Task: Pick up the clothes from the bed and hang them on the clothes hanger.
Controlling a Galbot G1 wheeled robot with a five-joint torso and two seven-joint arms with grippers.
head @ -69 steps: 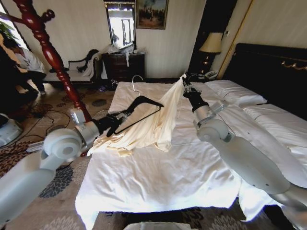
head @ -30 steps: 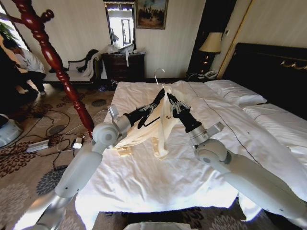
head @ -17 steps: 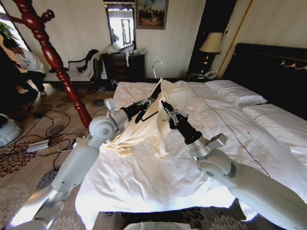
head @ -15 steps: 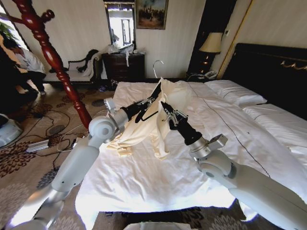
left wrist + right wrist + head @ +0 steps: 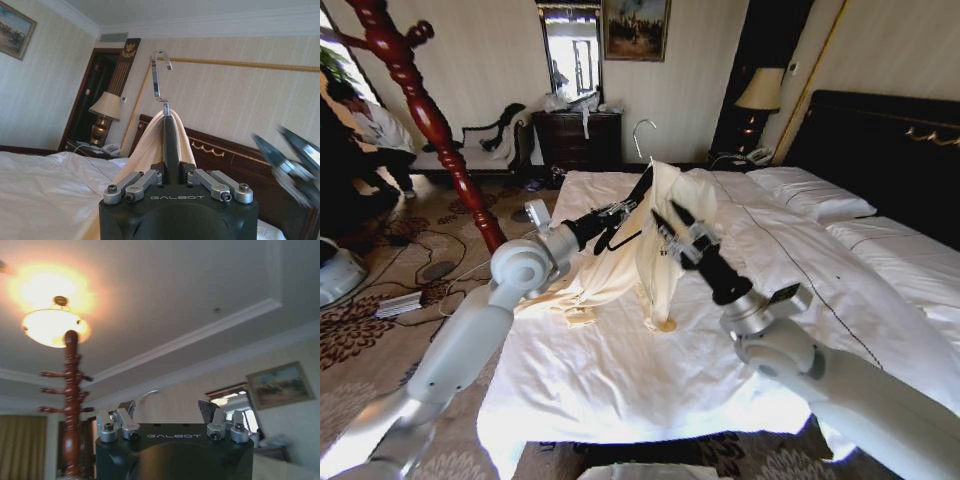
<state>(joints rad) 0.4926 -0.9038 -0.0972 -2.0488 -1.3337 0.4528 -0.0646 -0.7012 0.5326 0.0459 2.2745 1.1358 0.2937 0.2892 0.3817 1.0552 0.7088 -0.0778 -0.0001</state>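
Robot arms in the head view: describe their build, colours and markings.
Both arms have glossy white rounded shells with grey ring seams at the bulbous joints and black forearm sections. The left end effector and right end effector are black, with silver metal linkages and dark fingers. "GALBOT" is printed in white on each wrist housing.

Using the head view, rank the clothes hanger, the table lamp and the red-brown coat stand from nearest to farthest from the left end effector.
1. The clothes hanger: clamped in the left end effector, cream clothes draped over it.
2. The coat stand: on the robot's left, beside the bed.
3. The table lamp: far right, by the headboard.
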